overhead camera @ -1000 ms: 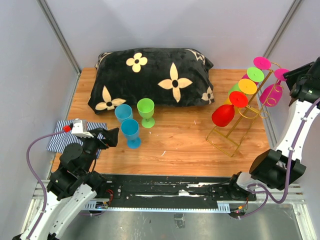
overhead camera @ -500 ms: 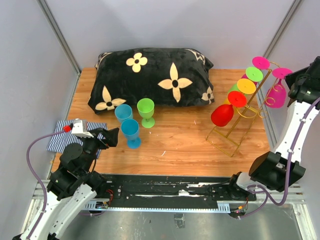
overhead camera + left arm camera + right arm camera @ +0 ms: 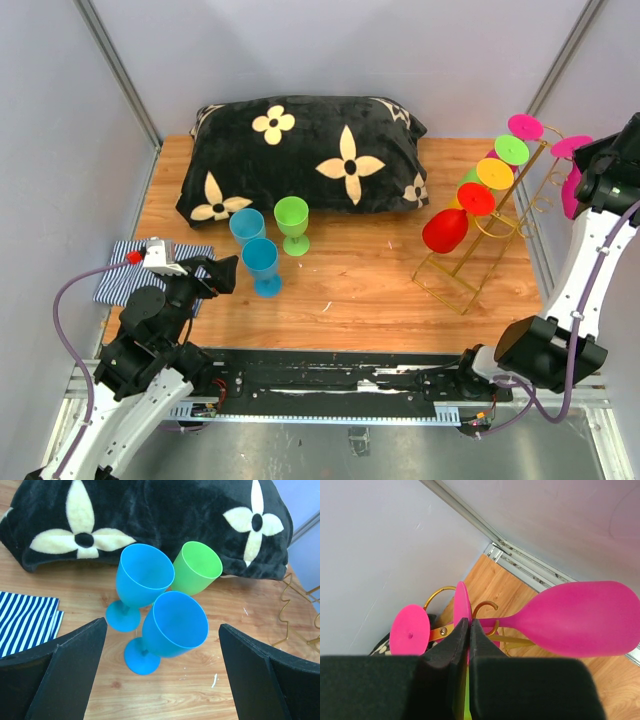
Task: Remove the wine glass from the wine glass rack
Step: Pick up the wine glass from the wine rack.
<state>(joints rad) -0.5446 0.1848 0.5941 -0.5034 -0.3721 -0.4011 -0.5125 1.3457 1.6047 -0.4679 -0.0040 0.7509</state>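
Note:
The gold wire wine glass rack (image 3: 478,262) stands at the right of the table. Several coloured glasses hang on its left rail, a red one (image 3: 446,230) lowest. My right gripper (image 3: 592,160) is at the rack's top right end, shut on the thin foot disc (image 3: 461,600) of a pink wine glass (image 3: 580,617). The glass lies sideways with its stem right beside the rail's gold hook (image 3: 487,605); its bowl (image 3: 571,190) is to the right of the rail. My left gripper (image 3: 162,625) is open and empty above two blue glasses (image 3: 175,625).
A black flowered pillow (image 3: 300,150) lies at the back. Two blue glasses (image 3: 260,262) and a green one (image 3: 292,222) stand left of centre. A striped cloth (image 3: 120,265) lies at the left edge. The enclosure wall and metal post (image 3: 520,560) are close behind the rack.
My right gripper has closed on the pink glass and moved up slightly. The left arm has not moved.

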